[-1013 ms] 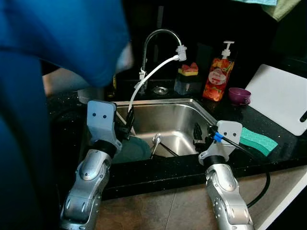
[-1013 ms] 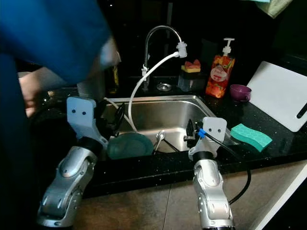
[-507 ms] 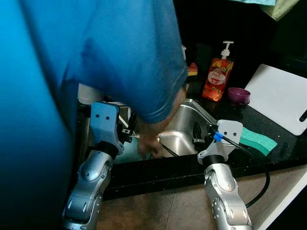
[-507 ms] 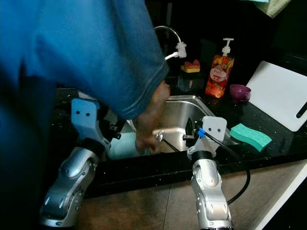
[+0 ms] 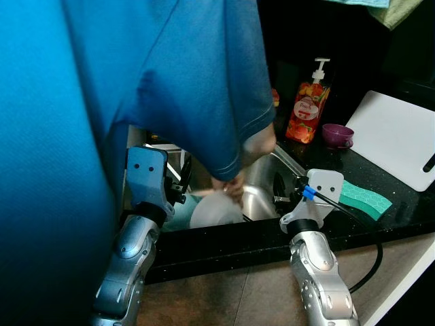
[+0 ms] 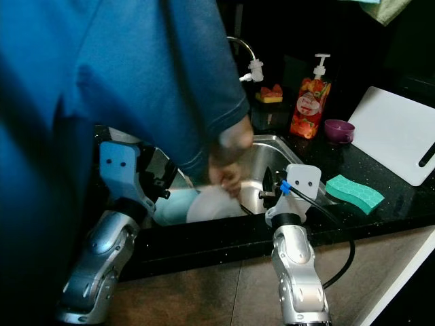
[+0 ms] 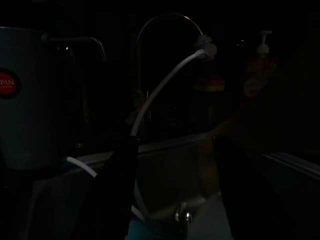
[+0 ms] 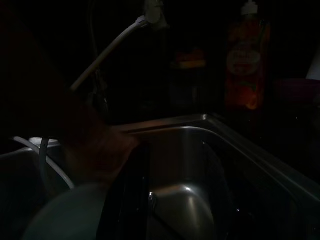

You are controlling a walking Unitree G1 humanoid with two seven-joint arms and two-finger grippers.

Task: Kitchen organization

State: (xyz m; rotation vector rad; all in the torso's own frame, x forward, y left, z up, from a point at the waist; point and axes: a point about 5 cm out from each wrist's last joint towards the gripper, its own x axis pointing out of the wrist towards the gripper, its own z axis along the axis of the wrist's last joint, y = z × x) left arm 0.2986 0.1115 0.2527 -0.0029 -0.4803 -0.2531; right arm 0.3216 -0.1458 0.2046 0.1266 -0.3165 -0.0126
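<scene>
- Left eye view: white plate (image 5: 216,210) sits in the steel sink (image 5: 262,191), held at its far rim by a person's hand (image 5: 233,187); it overlaps a teal plate (image 5: 182,209) on its left.
- Plate lies between both grippers, ahead of and just inboard of the left gripper (image 5: 182,187); left arm is nearer, by my read. Round, so no long axis; face tilted up toward the camera.
- Left gripper fingers spread apart in the left wrist view, nothing between them.
- Right gripper (image 5: 280,190) at the sink's right wall; fingers parted, empty.
- Blue sleeve (image 5: 197,81) blocks most of the basin: risk of contact.
- Counter to the right: soap bottle (image 5: 304,107), purple cup (image 5: 338,134), green sponge (image 5: 366,198), white cutting board (image 5: 399,137).
</scene>
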